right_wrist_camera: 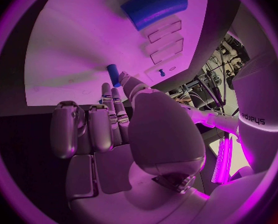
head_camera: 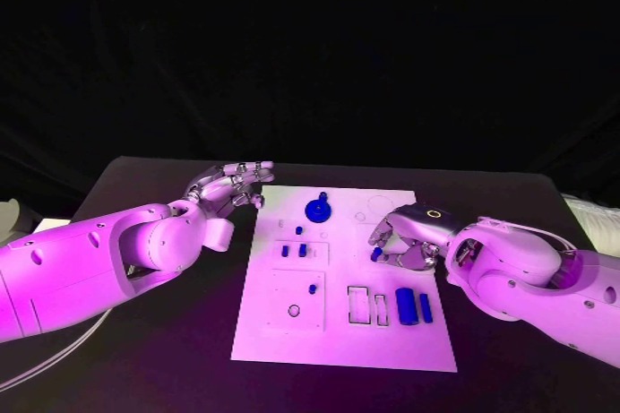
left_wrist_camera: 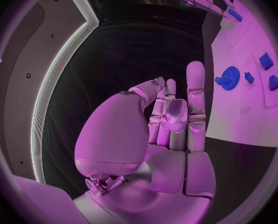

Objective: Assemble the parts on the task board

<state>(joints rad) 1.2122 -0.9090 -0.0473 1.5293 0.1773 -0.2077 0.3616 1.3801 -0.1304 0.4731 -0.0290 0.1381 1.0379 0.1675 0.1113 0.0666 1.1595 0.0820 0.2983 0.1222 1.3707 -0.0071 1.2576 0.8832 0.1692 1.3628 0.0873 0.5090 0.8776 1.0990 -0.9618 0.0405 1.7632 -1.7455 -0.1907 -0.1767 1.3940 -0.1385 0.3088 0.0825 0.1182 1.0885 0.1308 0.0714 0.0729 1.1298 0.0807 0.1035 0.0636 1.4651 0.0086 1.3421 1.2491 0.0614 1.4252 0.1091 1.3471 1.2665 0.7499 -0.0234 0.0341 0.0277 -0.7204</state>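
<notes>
The task board (head_camera: 339,337) sits flat in the middle of the black desk (head_camera: 155,359), long side running away from the robot. The right hand (head_camera: 403,243) is over the board's right edge, pinching a small blue peg (head_camera: 376,253) between thumb and fingertips — in the right wrist view you can see that peg (right_wrist_camera: 113,75) poking up past the fingers (right_wrist_camera: 108,104), well above the white surface.

The left hand (head_camera: 233,187) hovers off the board's far left corner, holding nothing. From the left wrist view its fingers (left_wrist_camera: 195,92) are mostly upright and a bit apart, with the thumb folded across the palm, so I'd call it released.

Parts on the board: a blue gear (head_camera: 318,207) near the far end, a tiny blue piece (head_camera: 298,229) just below it, and two small blue blocks (head_camera: 295,250) side by side in a square recess. Down by the near right there's a fat blue cylinder (head_camera: 406,305) with a thinner blue rod (head_camera: 426,307) just beside it — both lying lengthwise, next to two empty rectangular slots (head_camera: 367,305).
</notes>
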